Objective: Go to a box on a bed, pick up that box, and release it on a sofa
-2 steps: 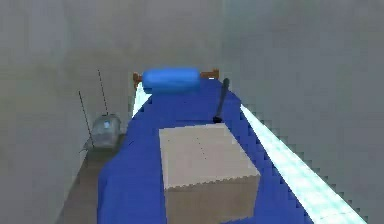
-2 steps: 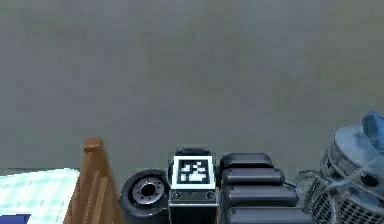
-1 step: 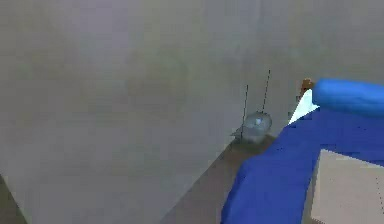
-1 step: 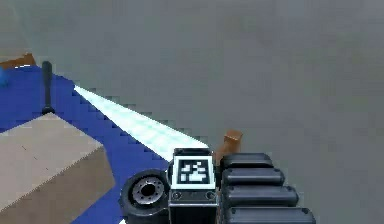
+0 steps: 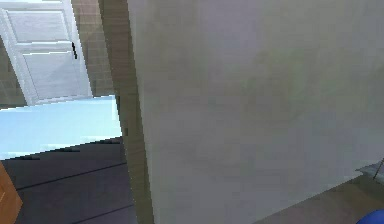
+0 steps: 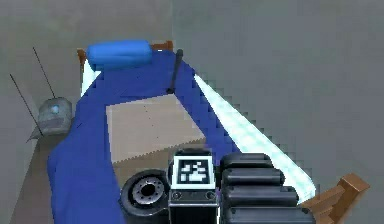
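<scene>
A bed with a blue cover runs up the arm side view, with a blue pillow at its far end. On the cover's middle lies a flat tan box. At the bottom edge the arm's end shows a white marked square. Left of it is the gripper's dark round body. Its far end is not clear, so I cannot tell whether it holds anything.
A thin dark stick lies on the blue cover, right of the pillow. A grey wire thing stands on the floor left of the bed. Ahead, a plain wall is very close, with a white door and a pale blue surface to its left.
</scene>
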Controlling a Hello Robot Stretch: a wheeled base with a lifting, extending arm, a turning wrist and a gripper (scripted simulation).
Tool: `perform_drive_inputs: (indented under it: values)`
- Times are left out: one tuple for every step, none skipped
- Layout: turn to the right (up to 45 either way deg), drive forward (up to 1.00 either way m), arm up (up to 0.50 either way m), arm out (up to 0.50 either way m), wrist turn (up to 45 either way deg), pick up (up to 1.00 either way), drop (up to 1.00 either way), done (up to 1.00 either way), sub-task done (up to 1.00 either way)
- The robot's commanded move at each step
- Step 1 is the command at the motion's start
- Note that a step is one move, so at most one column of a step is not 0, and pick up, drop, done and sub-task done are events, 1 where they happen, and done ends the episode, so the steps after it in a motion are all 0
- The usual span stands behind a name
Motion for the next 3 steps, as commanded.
perform_drive_inputs:
  values:
    - [0.0, 0.0, 0.0, 0.2, 0.0, 0.0, 0.0, 0.0, 0.0]
    - [0.0, 0.0, 0.0, 0.0, 45.0, 0.0, 0.0, 0.0, 0.0]
    - [0.0, 0.0, 0.0, 0.0, 45.0, 0.0, 0.0, 0.0, 0.0]
